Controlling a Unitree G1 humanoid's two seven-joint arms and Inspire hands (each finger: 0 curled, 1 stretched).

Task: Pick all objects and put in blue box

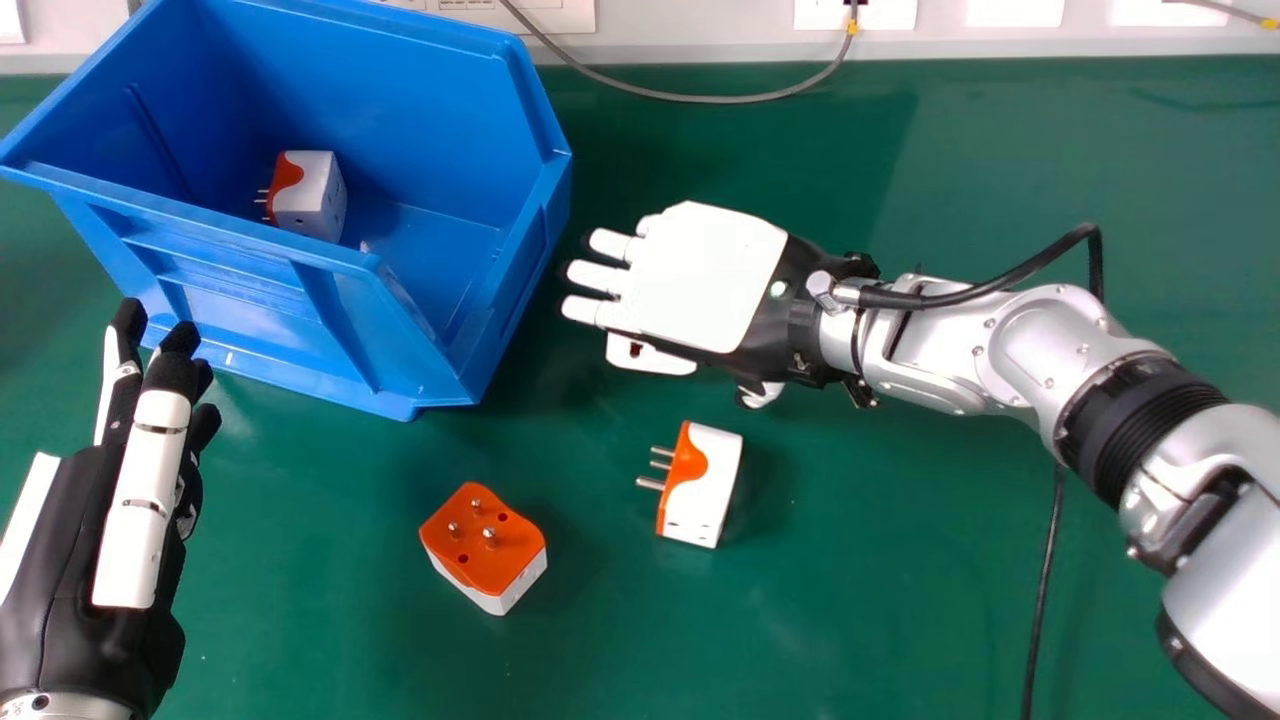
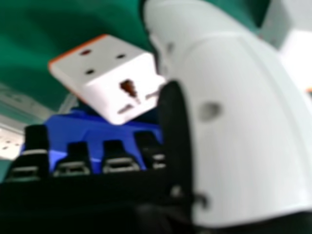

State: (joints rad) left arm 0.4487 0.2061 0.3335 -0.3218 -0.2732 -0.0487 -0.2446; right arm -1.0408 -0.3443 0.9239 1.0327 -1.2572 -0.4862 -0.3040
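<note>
Covering one plug (image 2: 105,80), your right hand (image 1: 700,275) is open and empty, probably for grasping. Left hand (image 1: 140,500) is open too.

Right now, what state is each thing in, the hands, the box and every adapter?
Left hand: open, fingers straight
Right hand: open, fingers straight
Blue box: upright, open-topped
Adapter in box: pins sideways
Orange-topped adapter: pins up
Adapter to its right: pins sideways
Adapter by the right hand: partly hidden; not held
</note>
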